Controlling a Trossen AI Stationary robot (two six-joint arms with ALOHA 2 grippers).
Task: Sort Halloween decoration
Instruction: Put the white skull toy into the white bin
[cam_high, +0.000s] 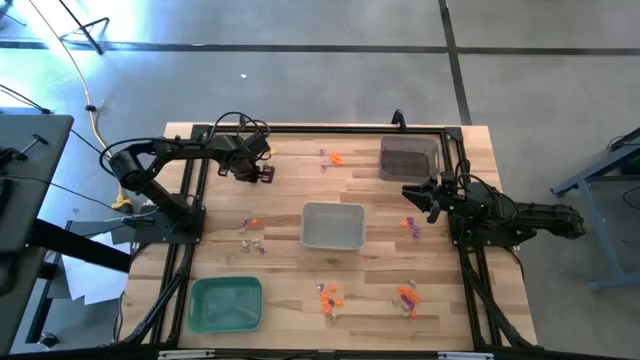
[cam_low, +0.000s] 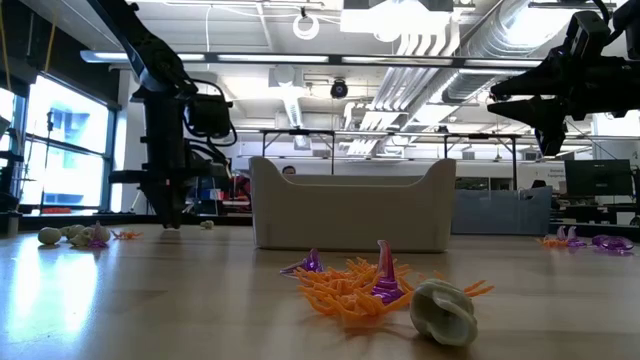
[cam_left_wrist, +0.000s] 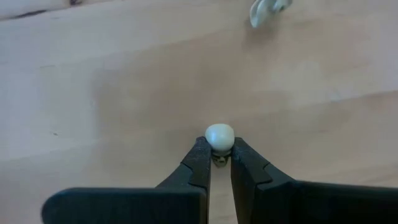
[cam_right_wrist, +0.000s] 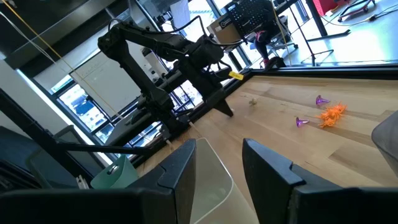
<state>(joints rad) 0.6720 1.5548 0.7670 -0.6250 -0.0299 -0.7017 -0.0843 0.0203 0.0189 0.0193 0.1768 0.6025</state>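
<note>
Left gripper (cam_left_wrist: 220, 155): jaws are being held nearly closed on a pale trinket (cam_left_wrist: 219, 137), pinched at the fingertips just over the table (cam_left_wrist: 124, 93), presumably so it can be lifted for sorting.

Right gripper (cam_right_wrist: 217, 165): is being kept partly open and empty, raised beside the grey tray (cam_high: 333, 226), waiting.

Remaining trinkets (cam_high: 328, 296): are lying scattered in clusters around that tray. A green tray (cam_high: 226, 303) and a dark tray (cam_high: 409, 158) are standing at opposite corners, seemingly so sorted kinds are kept apart.

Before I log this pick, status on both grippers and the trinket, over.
Left gripper shut on pale whitish trinket, low over bare table. Right gripper open, empty, waiting raised at table's right side. Nothing in the way.
</note>
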